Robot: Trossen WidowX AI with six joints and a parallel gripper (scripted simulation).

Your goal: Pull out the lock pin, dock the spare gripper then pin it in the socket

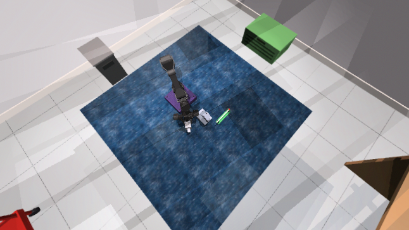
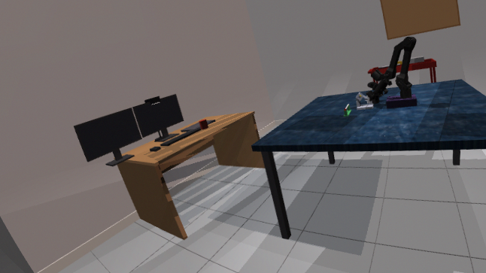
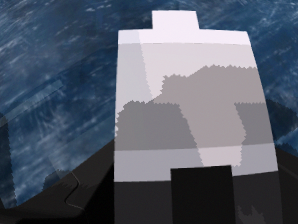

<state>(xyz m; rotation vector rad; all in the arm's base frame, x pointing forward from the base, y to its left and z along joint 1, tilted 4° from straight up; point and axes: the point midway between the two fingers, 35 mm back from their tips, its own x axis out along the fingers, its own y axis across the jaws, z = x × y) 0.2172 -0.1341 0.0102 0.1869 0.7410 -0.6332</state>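
The spare gripper [image 1: 188,125] [image 3: 195,90], a pale block with a dark lower part, shows its small white spigot [image 1: 188,130] [image 3: 175,20] at the end. My gripper [image 1: 187,120] [image 3: 181,145] is shut on the spare gripper, its black fingers at both sides, low at the table. The white and grey mount [image 1: 207,117] [image 2: 365,107] stands close beside my gripper. A narrow green holder [image 1: 218,121] [image 2: 347,113] lies beyond the mount, with a white strip and a red end along it, possibly the lock pin; it is too small to tell. The mount's socket cannot be made out.
The blue table top [image 1: 190,177] [image 2: 376,134] carries everything. My arm rises from a purple base plate [image 1: 171,99] [image 2: 401,102] next to the mount. A wooden desk [image 2: 143,195] with monitors, a green cabinet [image 1: 272,31] and a red cart [image 2: 410,68] stand away from the table.
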